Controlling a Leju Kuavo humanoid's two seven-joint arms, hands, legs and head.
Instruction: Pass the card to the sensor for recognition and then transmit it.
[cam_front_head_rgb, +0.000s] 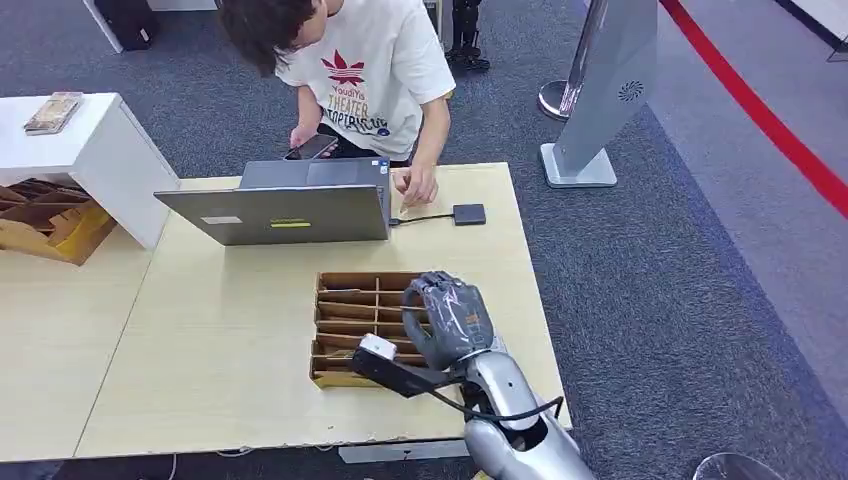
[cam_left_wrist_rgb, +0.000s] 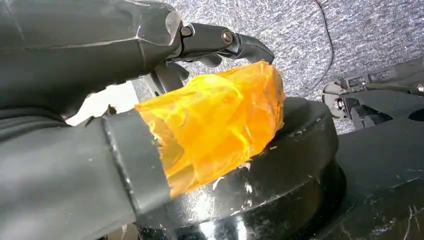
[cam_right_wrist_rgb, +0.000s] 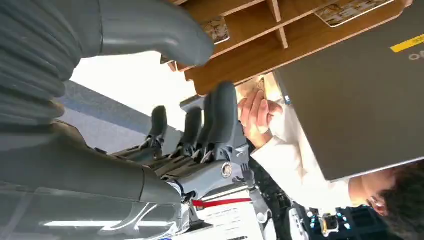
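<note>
One wooden divided tray (cam_front_head_rgb: 352, 300) sits on the tabletop (cam_front_head_rgb: 220, 340) toward its near right corner. One grey laptop (cam_front_head_rgb: 280, 212) stands open at the far edge, and one small dark sensor (cam_front_head_rgb: 468, 214) lies just right of it on a cable, near the far right corner. One person (cam_front_head_rgb: 365, 70) leans over the far edge, one hand (cam_front_head_rgb: 416, 186) resting on the tabletop beside the laptop.

The right hand (cam_front_head_rgb: 450, 318) hovers over the tray's right side, fingers (cam_right_wrist_rgb: 220, 115) half curled and holding nothing. In the right wrist view, two cards show in the tray's compartments: one card (cam_right_wrist_rgb: 216, 30) just beyond the thumb, another card (cam_right_wrist_rgb: 350, 10) further off, neither touched.

The left hand (cam_left_wrist_rgb: 150, 55) shows its thumb wrapped in orange tape (cam_left_wrist_rgb: 215, 125); the hand is open.
</note>
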